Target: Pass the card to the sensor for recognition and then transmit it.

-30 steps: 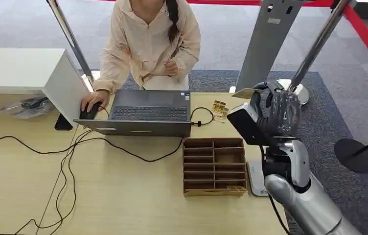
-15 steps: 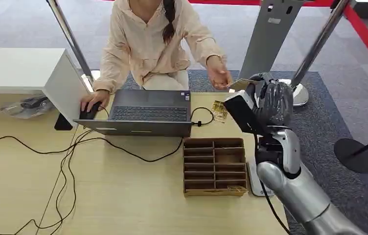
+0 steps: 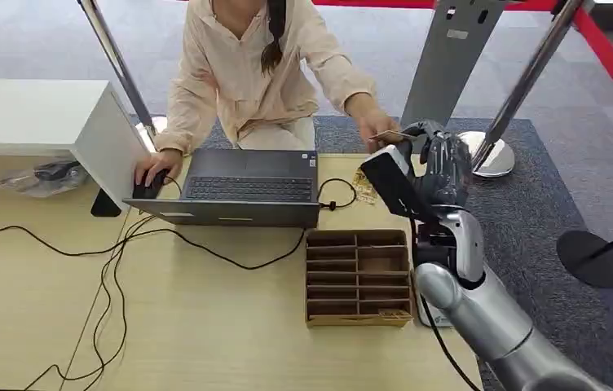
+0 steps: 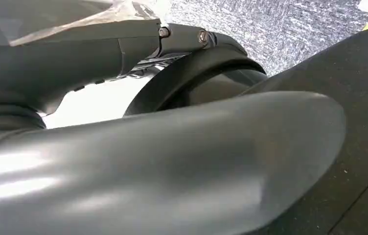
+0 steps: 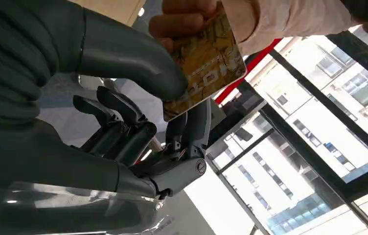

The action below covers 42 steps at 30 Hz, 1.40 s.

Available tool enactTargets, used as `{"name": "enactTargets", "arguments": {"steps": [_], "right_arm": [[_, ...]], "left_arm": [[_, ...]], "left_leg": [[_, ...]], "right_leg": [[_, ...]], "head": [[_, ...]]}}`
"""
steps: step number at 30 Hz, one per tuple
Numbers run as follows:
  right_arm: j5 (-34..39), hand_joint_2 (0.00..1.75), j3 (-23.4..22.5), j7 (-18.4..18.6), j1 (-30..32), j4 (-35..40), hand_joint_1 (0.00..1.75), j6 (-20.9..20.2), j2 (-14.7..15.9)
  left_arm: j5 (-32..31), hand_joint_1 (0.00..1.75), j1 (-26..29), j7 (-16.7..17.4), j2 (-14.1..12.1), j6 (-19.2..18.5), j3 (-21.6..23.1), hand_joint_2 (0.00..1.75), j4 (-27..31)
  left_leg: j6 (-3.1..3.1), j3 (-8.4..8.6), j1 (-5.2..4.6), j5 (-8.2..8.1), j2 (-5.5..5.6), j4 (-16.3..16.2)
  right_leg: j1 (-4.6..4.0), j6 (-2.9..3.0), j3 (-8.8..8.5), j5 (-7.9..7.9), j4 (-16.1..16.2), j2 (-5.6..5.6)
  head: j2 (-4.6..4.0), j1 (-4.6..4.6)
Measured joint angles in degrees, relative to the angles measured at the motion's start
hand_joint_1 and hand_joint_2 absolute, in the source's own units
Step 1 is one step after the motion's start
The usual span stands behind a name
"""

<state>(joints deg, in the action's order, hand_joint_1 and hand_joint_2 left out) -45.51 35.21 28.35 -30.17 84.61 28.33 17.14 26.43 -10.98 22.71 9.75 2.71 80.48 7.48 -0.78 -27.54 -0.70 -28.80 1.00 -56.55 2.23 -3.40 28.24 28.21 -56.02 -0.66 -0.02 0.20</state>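
My right hand (image 3: 443,166) is raised over the table's far right corner. It pinches a gold patterned card (image 3: 391,135) between thumb and fingers. In the right wrist view the card (image 5: 205,62) sits under my thumb (image 5: 123,53), and a person's hand (image 5: 182,19) grips its other end. From the head view that person's hand (image 3: 373,123) reaches across from behind the laptop to the card. The white sensor pad (image 3: 423,313) lies at the table's right edge, mostly hidden by my forearm. My left hand (image 4: 162,161) is a close grey blur, its fingers unreadable.
A brown compartment box (image 3: 358,277) sits on the table beside my right arm, with a few gold cards (image 3: 364,182) behind it. The person's open laptop (image 3: 248,188) and its trailing cables (image 3: 116,269) cover the middle. Metal stand posts (image 3: 523,81) rise behind.
My right hand has carried the card left and forward toward the person. The person's hand has reached out from the chest and now holds the card's far end.
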Motion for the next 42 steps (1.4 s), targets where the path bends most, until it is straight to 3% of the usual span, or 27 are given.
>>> {"name": "enactTargets", "arguments": {"steps": [2, 3, 4, 6, 12, 13, 18, 23, 24, 26, 27, 29, 35, 40, 42], "right_arm": [[0.00, 1.75, 0.24, -0.15, -0.28, -0.68, 1.75, 0.00, -0.33], [0.02, 1.75, 0.37, -0.20, -0.56, -1.09, 1.48, 0.02, -0.50], [0.09, 1.75, 0.48, -0.22, -0.78, -1.38, 0.09, 0.07, -0.61], [0.15, 1.75, 0.72, -0.28, -1.10, -1.92, 0.00, 0.13, -0.81], [1.31, 1.75, 1.38, -1.22, -1.46, -2.73, 0.00, 0.81, -1.31], [1.36, 0.00, 1.46, -1.36, -1.45, -2.69, 0.00, 1.25, -1.31], [1.64, 0.00, 1.40, -1.07, -1.30, 0.89, 0.00, 1.77, -0.98], [2.49, 0.00, 0.06, 1.45, 1.00, 8.86, 0.00, 0.87, 1.29], [3.57, 0.00, -0.56, 1.86, 1.87, 10.60, 0.00, 0.83, 2.05], [5.78, 0.00, -1.69, 2.05, 4.26, 13.93, 0.00, 0.98, 3.52], [7.64, 1.75, -2.43, 1.73, 5.35, 15.13, 0.00, 1.42, 4.18], [13.13, 1.75, -4.07, -0.16, 8.35, 17.03, 0.00, 3.30, 5.23], [33.91, 1.75, -9.77, -14.35, 19.54, 19.61, 0.00, 8.20, 6.47], [53.88, 1.75, -13.18, -29.63, 25.79, 18.74, 0.00, 7.09, 5.77], [58.57, 1.75, -14.16, -33.54, 27.31, 17.80, 0.00, 5.66, 5.38]], "left_arm": [[0.02, 0.00, 0.00, 0.02, 0.00, 0.04, 0.00, 0.00, 0.02], [0.07, 0.00, 0.00, 0.02, 0.00, 0.04, 0.00, 0.00, 0.02], [0.11, 0.00, 0.00, 0.02, 0.00, 0.04, 0.00, 0.00, 0.04], [0.13, 0.00, 0.00, 0.02, 0.00, 0.04, 0.00, 0.00, 0.04], [0.33, 0.00, 0.00, 0.09, 0.00, 0.15, 0.00, 0.00, 0.04], [0.39, 0.00, 0.01, 0.09, 0.00, 0.22, 0.00, 0.00, 0.04], [1.42, 0.00, 0.03, 0.20, 0.02, 0.52, -0.02, 0.00, 0.04], [2.95, 0.00, 0.17, 0.31, 0.20, 1.57, -0.24, 0.00, 0.04], [3.26, 0.00, 0.20, 0.41, 0.24, 1.79, -0.41, 1.75, 0.04], [3.80, 0.00, 0.30, 0.46, 0.33, 2.30, -0.83, 1.75, 0.04], [4.15, 0.00, 0.32, 0.46, 0.33, 2.54, -1.05, 1.75, 0.04], [4.90, 0.00, 0.36, 0.48, 0.39, 2.91, -1.31, 1.75, 0.04], [6.25, 0.00, 0.42, 0.79, 0.61, 3.93, -2.42, 1.75, 0.04], [6.67, 0.00, 0.17, 0.79, 0.76, 4.79, -3.32, 1.75, 0.04], [6.66, 0.00, 0.08, 0.76, 0.85, 5.07, -3.74, 1.75, 0.07]], "left_leg": [[0.00, -0.04, 0.00, 0.00, 0.00, 0.00], [0.00, -0.04, 0.00, 0.00, 0.00, 0.00], [0.00, -0.05, 0.00, -0.01, 0.00, 0.00], [0.03, -0.04, 0.00, -0.03, -0.01, 0.00], [0.04, -0.02, 0.01, -0.03, -0.01, 0.00], [0.04, -0.01, 0.01, -0.03, -0.01, 0.00], [0.04, 0.04, 0.00, -0.03, -0.04, -0.03], [0.05, 0.06, 0.00, -0.04, -0.03, -0.05], [0.05, 0.05, 0.00, -0.05, -0.04, -0.05], [0.04, 0.03, 0.00, -0.05, -0.03, -0.05], [0.04, 0.05, 0.00, -0.05, -0.03, -0.05], [0.04, 0.05, 0.00, -0.06, -0.03, -0.05], [0.05, 0.04, 0.01, -0.06, 0.00, -0.03], [0.06, 0.01, 0.04, -0.05, 0.01, -0.02], [0.06, 0.01, 0.05, -0.05, 0.01, -0.02]], "right_leg": [[0.00, 0.00, 0.04, 0.00, 0.00, 0.00], [0.00, 0.00, 0.05, 0.00, 0.00, 0.00], [0.00, 0.00, 0.05, 0.01, 0.00, 0.00], [0.00, 0.01, 0.05, 0.02, 0.00, 0.00], [-0.01, 0.02, 0.05, 0.02, 0.00, 0.00], [-0.01, 0.02, 0.05, 0.02, 0.00, 0.00], [-0.01, 0.02, 0.05, 0.01, 0.00, 0.00], [-0.02, 0.02, 0.05, 0.01, 0.02, 0.00], [-0.02, 0.02, 0.05, 0.01, 0.02, 0.00], [-0.01, 0.02, 0.05, 0.02, 0.03, 0.00], [-0.02, 0.02, 0.07, 0.02, 0.04, 0.00], [-0.02, 0.02, 0.03, 0.02, 0.07, 0.01], [-0.02, 0.02, 0.05, 0.02, 0.07, 0.01], [-0.04, 0.02, 0.03, 0.02, 0.07, 0.00], [-0.04, 0.02, 0.03, 0.02, 0.06, 0.00]], "head": [[0.00, 0.00], [0.00, 0.00], [0.00, 0.00], [0.00, 0.00], [0.00, 0.00], [0.00, 0.00], [0.00, 0.00], [0.00, -0.02], [0.00, 0.02], [0.00, 0.02], [0.00, 0.00], [0.00, 0.00], [0.00, 0.00], [0.00, 0.00], [0.00, 0.00]]}}
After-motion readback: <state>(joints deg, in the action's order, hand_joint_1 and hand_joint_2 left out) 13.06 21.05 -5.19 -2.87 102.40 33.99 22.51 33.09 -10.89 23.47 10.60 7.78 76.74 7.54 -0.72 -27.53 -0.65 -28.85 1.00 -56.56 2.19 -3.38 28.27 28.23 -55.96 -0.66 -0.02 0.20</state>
